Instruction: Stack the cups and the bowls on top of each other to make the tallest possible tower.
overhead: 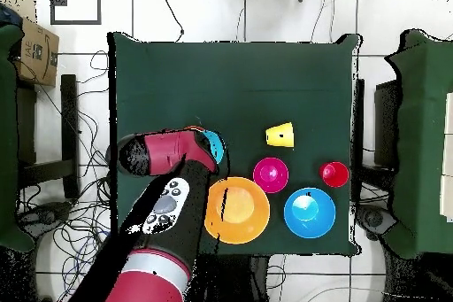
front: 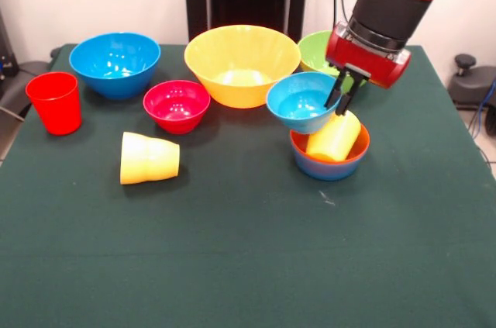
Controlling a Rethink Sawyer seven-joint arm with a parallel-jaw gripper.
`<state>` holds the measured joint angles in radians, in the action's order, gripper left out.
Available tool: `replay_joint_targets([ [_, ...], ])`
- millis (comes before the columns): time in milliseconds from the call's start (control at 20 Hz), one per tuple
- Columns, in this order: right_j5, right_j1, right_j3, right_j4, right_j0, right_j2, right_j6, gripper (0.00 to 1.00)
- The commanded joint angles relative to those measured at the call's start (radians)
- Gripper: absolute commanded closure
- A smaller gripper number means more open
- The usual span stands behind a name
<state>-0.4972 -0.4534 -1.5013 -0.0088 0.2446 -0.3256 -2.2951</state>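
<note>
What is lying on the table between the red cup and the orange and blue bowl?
In the front view, a yellow cup lies on its side between the red cup and the orange and blue bowl; the pink bowl stands close behind it.

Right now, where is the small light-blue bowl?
In the front view, the small light-blue bowl is right of centre, held tilted at its rim by the tool, between the large yellow bowl and the orange-and-blue bowl holding a tipped yellow cup.

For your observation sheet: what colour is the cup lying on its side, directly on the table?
Yellow cup, clearest in the front view.
</note>
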Motion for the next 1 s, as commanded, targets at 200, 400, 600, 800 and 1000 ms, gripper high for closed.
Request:
replay_joint_targets([
  [200,-0.012,0.042,0.068,0.075,0.022,0.034,-0.184,1.00],
  [400,0.009,0.063,0.075,0.086,0.027,0.027,-0.183,1.00],
  [600,0.034,0.084,0.077,0.097,0.031,0.022,-0.181,1.00],
  [800,0.049,0.098,0.075,0.106,0.041,0.012,-0.184,1.00],
  [1000,0.052,0.107,0.079,0.116,0.051,0.007,-0.191,1.00],
])
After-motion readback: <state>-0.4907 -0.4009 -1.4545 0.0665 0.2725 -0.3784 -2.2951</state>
